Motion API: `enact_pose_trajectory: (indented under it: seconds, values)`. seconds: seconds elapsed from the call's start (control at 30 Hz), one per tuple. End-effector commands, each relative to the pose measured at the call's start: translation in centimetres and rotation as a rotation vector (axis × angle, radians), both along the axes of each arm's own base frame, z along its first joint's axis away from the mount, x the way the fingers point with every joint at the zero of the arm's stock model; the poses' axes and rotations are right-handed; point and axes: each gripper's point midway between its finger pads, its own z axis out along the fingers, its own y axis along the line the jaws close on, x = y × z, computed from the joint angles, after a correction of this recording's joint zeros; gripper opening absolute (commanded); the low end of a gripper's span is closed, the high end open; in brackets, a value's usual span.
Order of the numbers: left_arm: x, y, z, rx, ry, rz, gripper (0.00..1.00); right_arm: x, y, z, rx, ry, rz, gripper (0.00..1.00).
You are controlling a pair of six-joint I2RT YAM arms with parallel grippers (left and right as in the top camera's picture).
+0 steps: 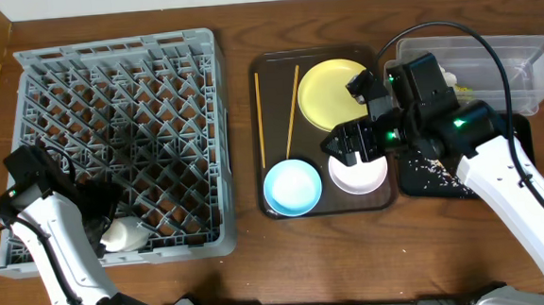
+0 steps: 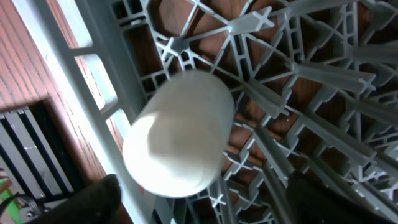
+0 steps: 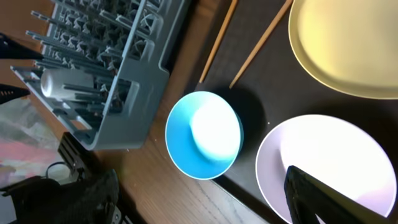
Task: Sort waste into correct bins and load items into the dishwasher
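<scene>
Closest to me, midway along the near side of the dish rack (image 1: 119, 46), the cup (image 2: 180, 134) lies on its side on the lattice floor, close against the rack's near wall. I have the left gripper (image 2: 205, 202) down there with its fingers spread apart and nothing between them. The cup sits just ahead of the fingertips, and I cannot see them touching it. Over on my right, the near end of the brown tray (image 1: 259, 172) carries the blue bowl (image 1: 291, 187) and the white bowl (image 1: 361, 177), both upright and just beside each other with a sliver of tray showing between. I see the right gripper (image 3: 205, 205) hovering there, wide open and holding nothing. One finger (image 3: 336, 199) hangs over the white bowl and the other (image 3: 74, 199) out over the bench (image 1: 251, 267). Whether that finger touches the bowl I cannot tell. Right of the brown tray lies the black tray (image 1: 416, 187), with crumbs (image 1: 434, 168) scattered on it, partly under the right arm (image 1: 510, 176). Farther back on the brown tray, the two chopsticks (image 1: 259, 115) lie lengthwise and apart, one straight and one slanted. The plate (image 1: 330, 97) rests flat at the tray's far right. Farthest away, beyond the black tray, stands the tub (image 1: 530, 44). I cannot make out what is inside it.
</scene>
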Motion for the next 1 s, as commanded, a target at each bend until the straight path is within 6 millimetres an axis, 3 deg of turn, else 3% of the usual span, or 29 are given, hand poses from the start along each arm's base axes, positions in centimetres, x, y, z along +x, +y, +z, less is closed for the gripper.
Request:
enact_pose_trajectory:
  seconds: [0.0,0.17,0.3,0.43,0.57,0.7,0.83,0.97]
  values:
    - [-0.1,-0.1,-0.1,-0.009,-0.004,0.007,0.94,-0.3,0.2,0.1,-0.004,-0.010,0.019,0.83]
    - [1.8,-1.9,1.0,-0.090,-0.110,-0.117,0.95,-0.3,0.3,0.2,-0.005,-0.019,0.026,0.84]
    - [3.9,-4.7,3.8,-0.131,-0.255,-0.321,0.95,0.6,-0.4,-0.1,-0.054,-0.068,0.011,0.84]
    - [5.7,-9.5,6.8,-0.112,-0.390,-0.643,0.95,2.6,-3.3,-1.4,-0.214,-0.107,-0.143,0.80]
    - [5.9,-14.8,8.6,-0.045,-0.439,-0.984,0.94,4.2,-5.7,-1.8,-0.318,-0.143,-0.279,0.77]
    - [5.3,-19.3,9.3,-0.009,-0.454,-1.238,0.95,4.5,-5.3,-2.0,-0.310,-0.144,-0.275,0.69]
    - [4.7,-20.8,9.0,0.049,-0.402,-1.344,1.00,4.0,-3.9,-2.4,-0.294,-0.131,-0.232,0.53]
    - [4.5,-22.0,8.9,0.045,-0.397,-1.394,0.99,3.6,-1.7,-3.6,-0.293,-0.119,-0.195,0.49]
